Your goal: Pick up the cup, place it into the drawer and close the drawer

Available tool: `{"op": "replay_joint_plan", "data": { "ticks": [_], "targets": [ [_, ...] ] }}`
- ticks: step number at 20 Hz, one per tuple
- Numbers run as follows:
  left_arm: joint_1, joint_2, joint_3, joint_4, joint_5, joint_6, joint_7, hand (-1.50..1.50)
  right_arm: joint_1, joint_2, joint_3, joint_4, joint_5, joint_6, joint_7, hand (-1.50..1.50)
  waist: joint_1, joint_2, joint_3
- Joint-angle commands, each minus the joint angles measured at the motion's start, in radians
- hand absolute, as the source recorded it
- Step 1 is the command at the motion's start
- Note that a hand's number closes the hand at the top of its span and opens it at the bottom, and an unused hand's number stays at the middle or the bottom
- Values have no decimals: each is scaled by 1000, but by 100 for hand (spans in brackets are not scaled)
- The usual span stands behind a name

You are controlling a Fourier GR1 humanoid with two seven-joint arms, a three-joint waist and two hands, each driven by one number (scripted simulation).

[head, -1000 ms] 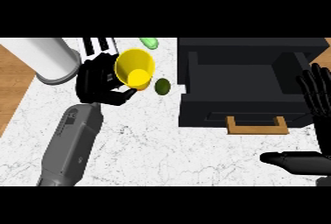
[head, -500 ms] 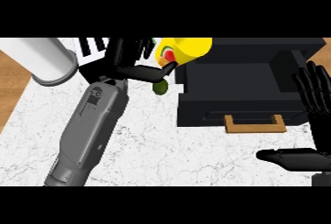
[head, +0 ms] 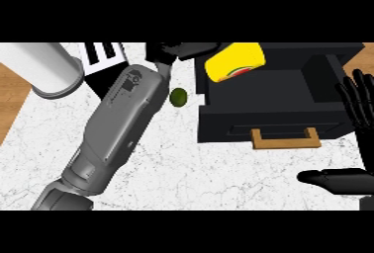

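I saw the left hand [head: 179, 50] up at the far edge of the counter, its black fingers beside the left end of the yellow cup [head: 235, 61], which carried a red and green mark on its side. The cup lay tipped over rather than upright. It hung at the back left corner of the open black drawer [head: 219, 131], overlapping the drawer's dark inside. From this steep angle I could not tell whether the cup touched the drawer's floor or was held above it.

The grey left forearm [head: 120, 123] ran in a long diagonal from the lower left of the view up to that hand.

The drawer stood pulled out toward me. Its tan wooden handle [head: 285, 145] stuck out from the front panel over the white marbled counter [head: 190, 173].

A small round olive-green object [head: 178, 97] sat on the counter just beside the drawer's left wall, between it and the forearm. A large white cylinder [head: 44, 66] stood at the far left, and a black-and-white striped block [head: 102, 52] showed beyond the forearm.

My right hand [head: 359, 104] rested open at the right edge. Its fingers were straight and pointing up beside the drawer, with the thumb lower down, and it held nothing.
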Motion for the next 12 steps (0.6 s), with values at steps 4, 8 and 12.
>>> {"op": "replay_joint_plan", "data": {
  "ticks": [4, 8, 12],
  "targets": [
    [-80, -1, -149, 154, 154, 91, 1, 150, -51, -14, -7, -7, -3, -10, 38, -150, -10, 2, 0],
    [-103, -1, -174, 251, 164, 77, -30, 150, -15, 2, -7, 68, 29, -5, -51, -150, -7, 4, 0],
    [-158, -1, -240, 312, 262, 98, -64, 150, 30, -12, -24, 2, -26, 36, -55, -150, -31, 7, 0]
  ]
}}
